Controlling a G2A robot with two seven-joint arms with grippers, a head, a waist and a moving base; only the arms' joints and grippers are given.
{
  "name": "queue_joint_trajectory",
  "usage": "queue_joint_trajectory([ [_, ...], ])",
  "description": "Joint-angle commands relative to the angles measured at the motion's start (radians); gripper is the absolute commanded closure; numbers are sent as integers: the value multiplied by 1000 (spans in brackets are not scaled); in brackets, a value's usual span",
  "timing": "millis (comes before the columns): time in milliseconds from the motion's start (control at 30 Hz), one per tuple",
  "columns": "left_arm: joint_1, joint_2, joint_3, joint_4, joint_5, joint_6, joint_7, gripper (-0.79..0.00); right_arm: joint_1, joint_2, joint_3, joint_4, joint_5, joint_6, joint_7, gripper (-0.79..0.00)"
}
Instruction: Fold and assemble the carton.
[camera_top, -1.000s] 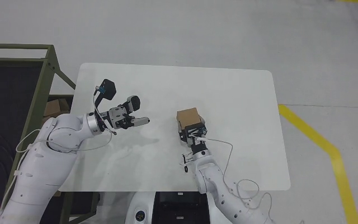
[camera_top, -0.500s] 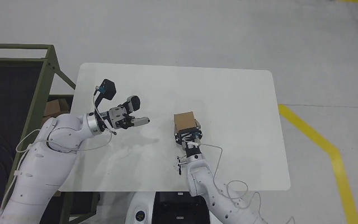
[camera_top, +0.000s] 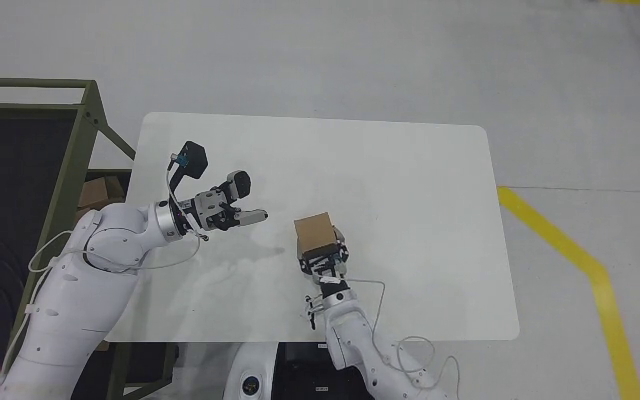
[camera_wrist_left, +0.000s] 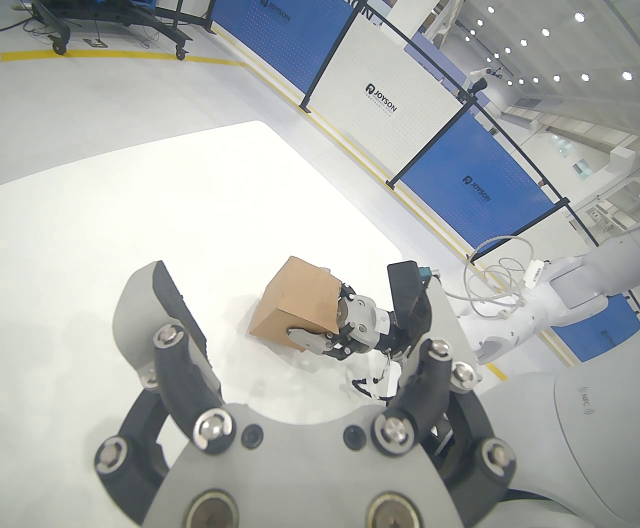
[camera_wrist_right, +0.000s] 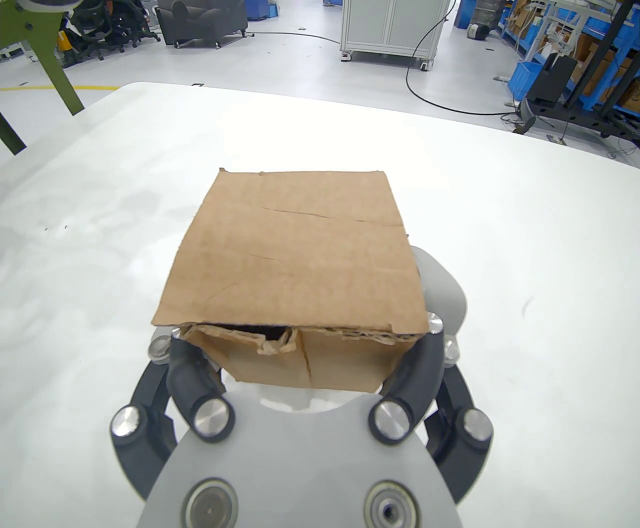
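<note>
A small brown corrugated cardboard carton (camera_wrist_right: 295, 260) sits at about the centre of the white round-cornered table (camera_top: 420, 160), seen from above. It already has its cube shape. A flat top panel lies closed, and on the face nearest the robot two flaps meet at an upright seam. The edge under the top panel is ragged there, with a small dark gap beside the seam. From the left wrist view the carton looks tilted; whether its lower edge touches the tabletop cannot be told.

The right gripper (camera_top: 322, 258) holds the carton from its 6 o'clock side, one dark finger against each side wall, pinching the near end.

The left gripper (camera_top: 252, 197) hangs at the carton's 9 o'clock, well apart from it, with its jaws spread wide and nothing between them.

The step in hand appears to be presenting the carton for a final closing press. To do it well, the right grip should stay only firm enough to hold — corrugated walls buckle under a hard squeeze, and that would open the seam. The gapped, torn flap edge is the weak point, so it should be turned toward the free gripper and pressed flat and square, not dragged, since the frayed board could catch and tear further.

A green metal frame (camera_top: 95, 110) stands off the table's 9 o'clock end, clear of the work.
</note>
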Motion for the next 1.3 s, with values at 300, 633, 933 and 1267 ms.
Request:
queue_joint_trajectory([
  [300, 0, 0, 0, 0, 0, 0, 0, -785, -29, 0, 17, -5, -34, -31, 48, -40],
  [633, 0, 0, 0, 0, 0, 0, 0, -785, -50, -3, 28, -19, -52, -53, 47, -785],
  [933, 0, 0, 0, 0, 0, 0, 0, -785, -117, 13, 63, -107, -95, -84, 10, -785],
  [1267, 30, -8, 5, -18, 89, 44, 98, -785, -219, 77, 194, -254, -258, -246, -37, -785],
])
